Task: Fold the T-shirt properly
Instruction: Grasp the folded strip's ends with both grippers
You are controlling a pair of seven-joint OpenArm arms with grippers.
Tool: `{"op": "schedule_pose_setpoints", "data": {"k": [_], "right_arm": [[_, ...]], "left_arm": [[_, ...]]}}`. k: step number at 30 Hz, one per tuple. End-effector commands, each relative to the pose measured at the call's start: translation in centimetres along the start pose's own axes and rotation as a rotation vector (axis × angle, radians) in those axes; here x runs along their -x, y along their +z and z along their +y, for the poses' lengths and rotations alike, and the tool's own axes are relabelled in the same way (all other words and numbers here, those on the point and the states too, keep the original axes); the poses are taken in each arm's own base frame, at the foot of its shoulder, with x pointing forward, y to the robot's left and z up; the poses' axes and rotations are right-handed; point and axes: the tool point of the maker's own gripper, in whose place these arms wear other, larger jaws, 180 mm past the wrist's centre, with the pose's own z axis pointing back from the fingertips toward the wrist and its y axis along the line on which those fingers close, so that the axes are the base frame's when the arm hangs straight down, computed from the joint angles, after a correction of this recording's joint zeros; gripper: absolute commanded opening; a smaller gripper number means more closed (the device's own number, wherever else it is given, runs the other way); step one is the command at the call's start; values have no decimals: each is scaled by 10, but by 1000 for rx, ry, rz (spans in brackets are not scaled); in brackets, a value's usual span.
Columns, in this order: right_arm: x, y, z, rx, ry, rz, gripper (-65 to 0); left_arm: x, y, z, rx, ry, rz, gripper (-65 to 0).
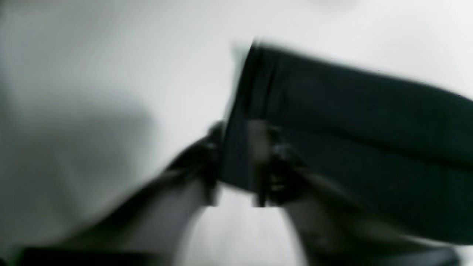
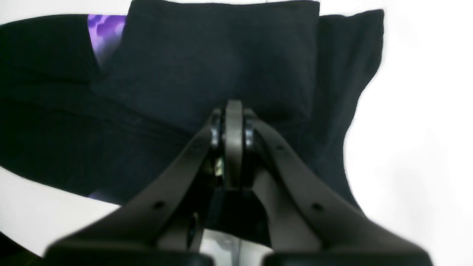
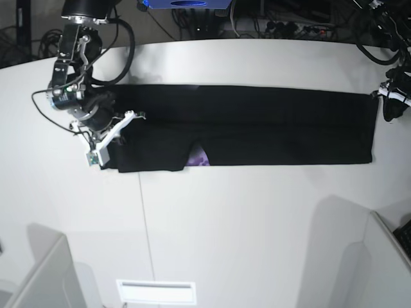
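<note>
The black T-shirt [image 3: 257, 128] lies folded into a long band across the white table [image 3: 225, 224]. A bit of its purple print [image 3: 200, 158] peeks out at the front edge, and also shows in the right wrist view [image 2: 105, 33]. My right gripper [image 3: 119, 125] is over the band's left end. In the right wrist view the gripper [image 2: 234, 111] is shut, its tips empty above the black cloth [image 2: 221, 55]. My left gripper [image 3: 383, 96] is at the band's right far corner. In the blurred left wrist view the gripper [image 1: 238, 162] has its fingers apart astride the corner of the cloth [image 1: 351, 122].
Cables and a blue box [image 3: 186, 4] lie beyond the table's far edge. Grey panels stand at the front left [image 3: 45, 276] and front right [image 3: 385, 256]. A white vent plate [image 3: 156, 292] sits near the front edge.
</note>
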Motion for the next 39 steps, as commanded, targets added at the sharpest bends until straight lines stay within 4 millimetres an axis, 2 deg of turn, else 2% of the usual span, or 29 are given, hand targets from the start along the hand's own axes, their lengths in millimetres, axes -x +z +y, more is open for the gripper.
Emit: {"op": "schedule_pose_setpoints", "data": {"k": [1, 3, 5, 7, 8, 13, 17, 23, 26, 30, 31, 33, 39], "right_arm": [[-15, 4, 1, -7, 10, -50, -650], [-14, 4, 2, -7, 11, -49, -650], [-14, 3, 1, -8, 11, -47, -650], [-11, 3, 2, -8, 9, -41, -650], [-9, 3, 2, -8, 8, -37, -650], [-1, 4, 2, -8, 3, -21, -650], [5, 4, 1, -6, 2, -10, -650], [6, 4, 1, -7, 1, -7, -650], [6, 4, 2, -7, -1, -7, -650], [6, 4, 2, -7, -1, -7, -650], [6, 4, 2, -7, -1, -7, -650], [6, 4, 2, -7, -1, -7, -650], [10, 6, 2, -6, -3, -2, -650]], "left_arm": [[-18, 1, 5, -1, -1, -60, -402], [-11, -6, 5, 7, 29, -47, -252], [-13, -15, 5, 15, 61, -54, -142], [-12, -24, 5, 23, 99, -51, -71], [-12, -29, 5, 27, 115, -53, -58], [-13, -56, 8, 55, 196, -34, -56], [-15, -78, 3, 93, 180, 2, -56], [0, -104, -13, 145, 160, 55, -56], [9, -111, -18, 158, 176, 85, -56], [10, -112, -21, 163, 180, 86, -59], [12, -112, -21, 162, 183, 90, -64], [14, -112, -21, 162, 184, 95, -132], [16, -111, -19, 158, 183, 99, -499]]}}
